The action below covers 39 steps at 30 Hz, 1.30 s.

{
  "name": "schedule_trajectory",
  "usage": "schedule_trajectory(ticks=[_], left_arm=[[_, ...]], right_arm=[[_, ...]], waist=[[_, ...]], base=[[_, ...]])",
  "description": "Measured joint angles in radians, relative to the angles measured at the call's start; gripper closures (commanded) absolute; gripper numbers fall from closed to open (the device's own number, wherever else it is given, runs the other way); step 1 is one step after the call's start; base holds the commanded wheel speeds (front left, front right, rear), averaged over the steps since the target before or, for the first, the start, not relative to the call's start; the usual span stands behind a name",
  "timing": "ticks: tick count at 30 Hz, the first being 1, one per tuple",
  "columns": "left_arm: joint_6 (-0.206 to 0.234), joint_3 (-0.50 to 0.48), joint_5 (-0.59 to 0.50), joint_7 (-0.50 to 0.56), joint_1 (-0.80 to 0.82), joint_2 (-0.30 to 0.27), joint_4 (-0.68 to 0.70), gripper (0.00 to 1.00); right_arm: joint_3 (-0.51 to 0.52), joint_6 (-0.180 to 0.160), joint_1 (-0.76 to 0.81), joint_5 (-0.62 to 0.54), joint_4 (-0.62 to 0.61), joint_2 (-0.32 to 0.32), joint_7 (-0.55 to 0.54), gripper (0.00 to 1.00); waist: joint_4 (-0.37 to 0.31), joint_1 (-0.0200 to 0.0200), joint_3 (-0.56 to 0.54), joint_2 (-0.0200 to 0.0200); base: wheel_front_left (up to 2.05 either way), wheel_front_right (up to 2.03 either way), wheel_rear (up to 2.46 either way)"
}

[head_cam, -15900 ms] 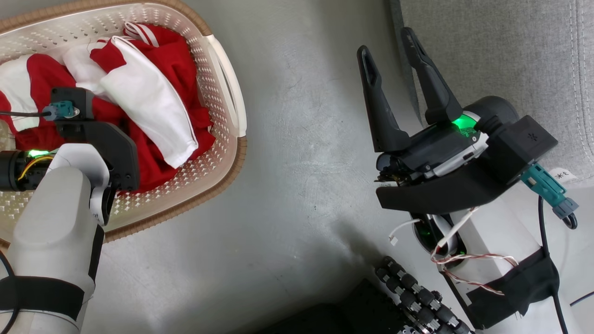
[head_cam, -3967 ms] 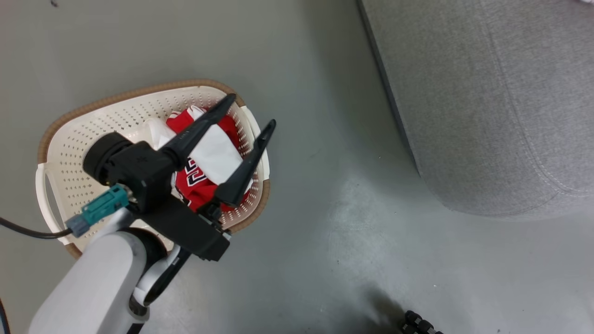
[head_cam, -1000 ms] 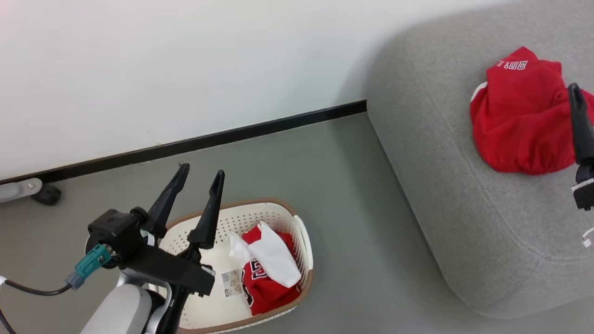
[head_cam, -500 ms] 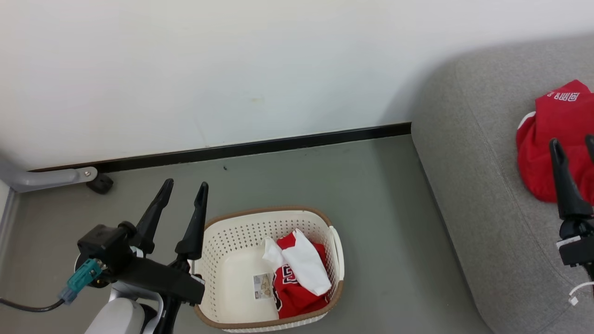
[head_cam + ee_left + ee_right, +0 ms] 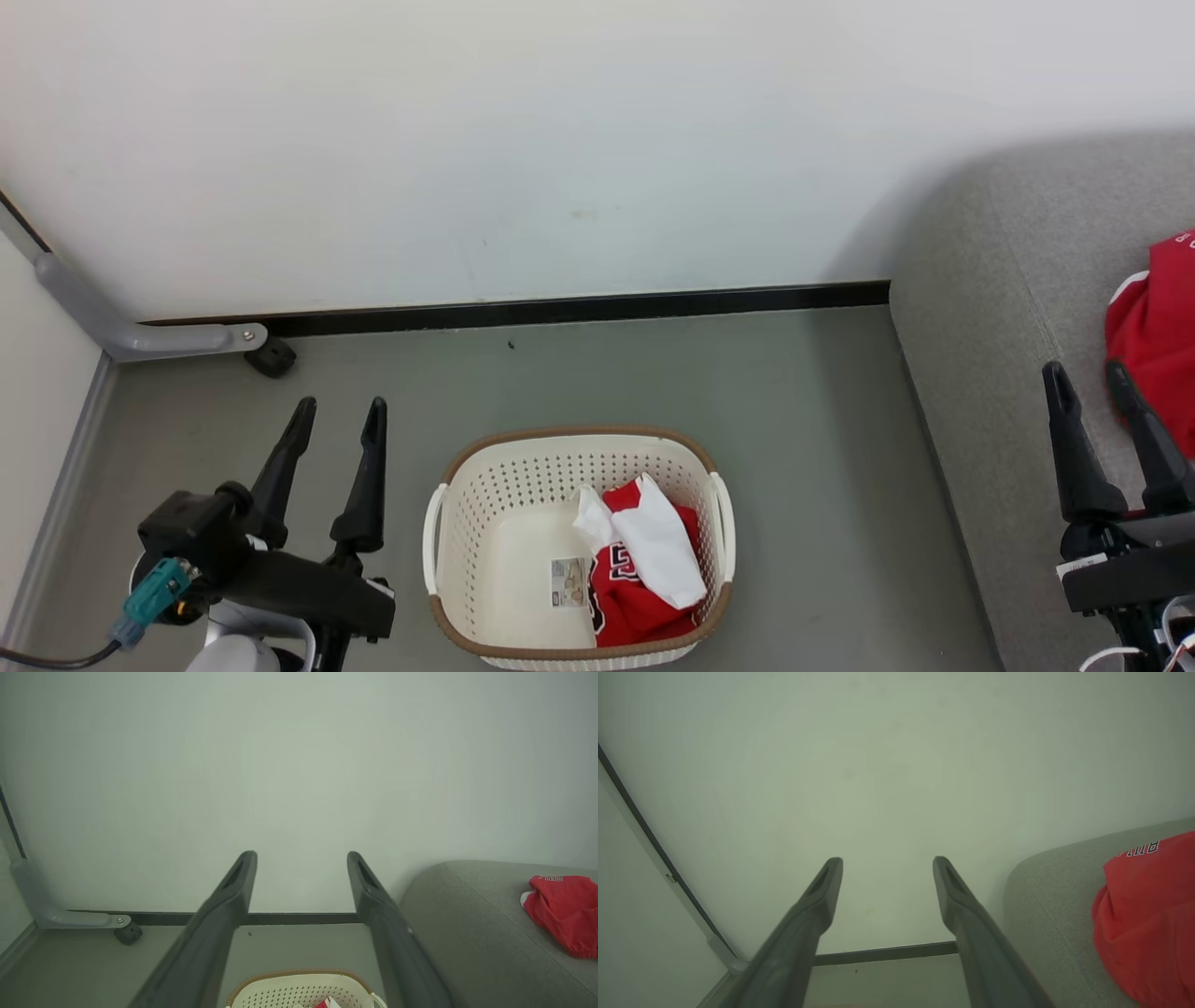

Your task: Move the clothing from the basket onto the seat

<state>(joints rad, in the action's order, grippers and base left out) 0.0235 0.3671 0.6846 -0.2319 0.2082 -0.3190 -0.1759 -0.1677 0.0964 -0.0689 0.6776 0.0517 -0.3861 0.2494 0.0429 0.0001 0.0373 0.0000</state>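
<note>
Left jaws withdrawn beside basket (image 5: 579,432); spread, facing wall (image 5: 560,140)

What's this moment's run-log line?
left hand open | right hand open | red garment on sofa cushion | red-white jersey in laundry basket

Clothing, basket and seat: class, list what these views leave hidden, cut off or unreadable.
- Red garment on the seat: head view, cut off by the right edge.
- Crumpled garment in the basket: head view, print part-covered by its own white panel.
- Label: head view, too small to read.
- Left wrist view: basket cut off by the bottom edge.
</note>
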Motion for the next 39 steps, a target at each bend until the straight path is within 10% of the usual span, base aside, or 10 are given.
schedule_trajectory(ticks=[39], left_arm=[[0.066,-0.108,-0.093,-0.018,-0.109,0.025,0.026,0.0]], right_arm=[[-0.045,-0.061,0.074,-0.222,0.011,0.12,0.0,0.0]], waist=[[0.035,-0.0001,-0.008,0.0]], base=[[0.0,0.0,0.0]])
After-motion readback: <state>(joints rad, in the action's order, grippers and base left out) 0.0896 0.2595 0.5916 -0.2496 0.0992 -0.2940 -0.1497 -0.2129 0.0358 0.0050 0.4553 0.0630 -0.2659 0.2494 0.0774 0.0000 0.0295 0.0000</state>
